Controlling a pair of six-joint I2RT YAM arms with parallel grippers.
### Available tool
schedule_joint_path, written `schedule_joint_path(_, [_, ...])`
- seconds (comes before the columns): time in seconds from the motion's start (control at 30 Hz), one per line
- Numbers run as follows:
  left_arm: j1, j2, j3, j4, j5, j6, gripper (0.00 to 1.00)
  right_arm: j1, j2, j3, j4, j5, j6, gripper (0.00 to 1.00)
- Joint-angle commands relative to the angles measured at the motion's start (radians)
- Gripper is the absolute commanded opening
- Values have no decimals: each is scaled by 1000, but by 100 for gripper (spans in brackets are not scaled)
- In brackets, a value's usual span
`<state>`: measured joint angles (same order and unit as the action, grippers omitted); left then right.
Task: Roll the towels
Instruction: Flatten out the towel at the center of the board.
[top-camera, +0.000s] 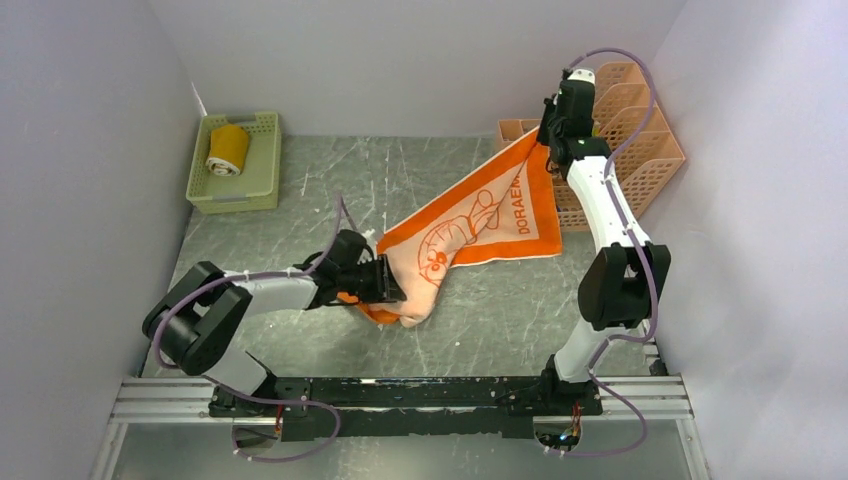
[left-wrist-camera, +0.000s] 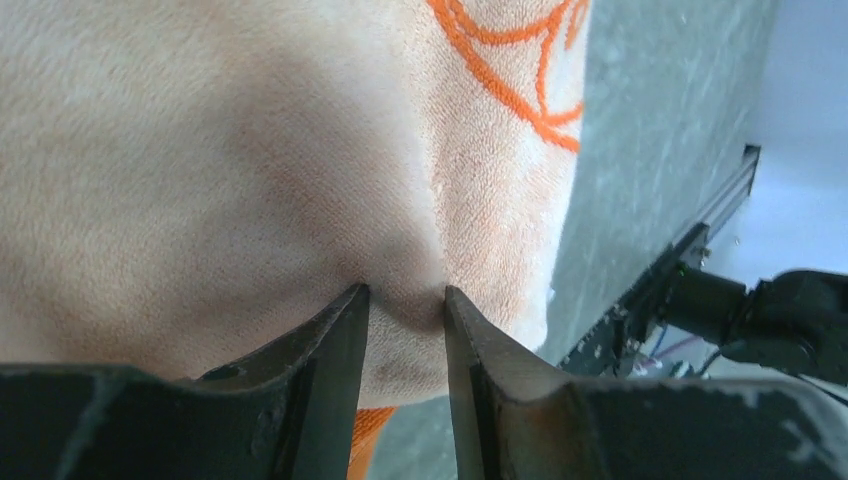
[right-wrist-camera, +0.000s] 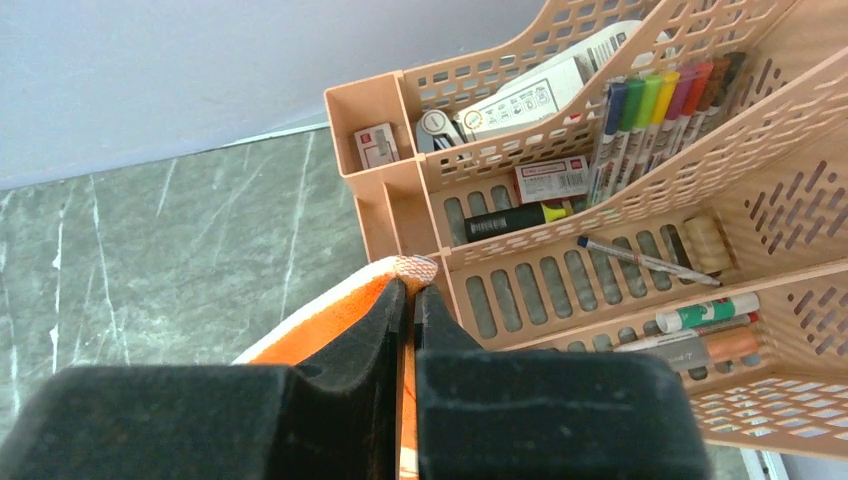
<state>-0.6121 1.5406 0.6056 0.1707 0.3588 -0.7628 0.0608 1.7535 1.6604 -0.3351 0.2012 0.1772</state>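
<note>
Right gripper (right-wrist-camera: 410, 290) clamped on one corner of the orange towel (top-camera: 490, 215); left gripper (left-wrist-camera: 405, 290) at a narrow gap, tips nosing into the low, bunched end.
The towel slopes from the right gripper, held high just in front of the file rack (top-camera: 650, 160), down to the bench (top-camera: 480, 320) at the left gripper. I judge this the spreading step, rolling not yet begun. Next I need the left to pinch a true corner, then both draw the cloth flat. Yellow towel (top-camera: 228, 148) lies rolled in the basket (top-camera: 262, 170), well beyond the left gripper.
</note>
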Motion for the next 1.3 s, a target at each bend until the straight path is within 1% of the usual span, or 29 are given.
schedule_joint_path(0.0, [-59, -62, 15, 47, -29, -139, 46, 0, -59, 9, 9, -20, -1, 0])
schedule_joint_path(0.07, [-28, -114, 95, -64, -75, -71, 51, 0, -70, 9, 5, -22, -6, 0])
schedule_joint_path(0.17, [97, -183, 218, -232, -40, 39, 54, 0, -80, 5, 5, -28, -11, 0])
schedule_joint_path(0.23, [158, -228, 255, -303, -19, 65, 56, 0, -84, 1, 8, -41, -13, 0])
schedule_joint_path(0.27, [176, -254, 249, -324, -16, 61, 57, 1, -85, 0, 9, -49, -13, 0])
schedule_joint_path(0.37, [204, -349, 161, -338, -12, -6, 59, 0, -87, -6, 10, -59, -13, 0])
schedule_joint_path(0.43, [209, -432, 50, -318, -32, -88, 61, 2, -88, -12, 13, -69, -14, 0])
schedule_joint_path(0.53, [221, -589, -137, -301, -99, -218, 63, 2, -92, -20, 18, -82, -13, 0])
schedule_joint_path(0.6, [228, -702, -211, -334, -169, -291, 63, 3, -88, -20, 19, -91, -13, 0])
schedule_joint_path(0.67, [231, -831, -250, -393, -257, -335, 64, 6, -86, -22, 22, -99, -12, 0])
schedule_joint_path(0.77, [237, -915, -266, -482, -344, -356, 65, 14, -81, -20, 23, -109, -13, 0])
schedule_joint_path(0.87, [242, -903, -289, -482, -344, -370, 67, 18, -81, -27, 24, -115, -13, 0])
schedule_joint_path(1.0, [244, -811, -376, -341, -285, -419, 67, 20, -85, -34, 23, -115, -17, 0])
schedule_joint_path(1.1, [245, -735, -419, -237, -272, -435, 66, 20, -90, -38, 21, -110, -23, 0])
schedule_joint_path(1.27, [252, -655, -429, -158, -280, -435, 67, 20, -92, -39, 24, -118, -22, 0])
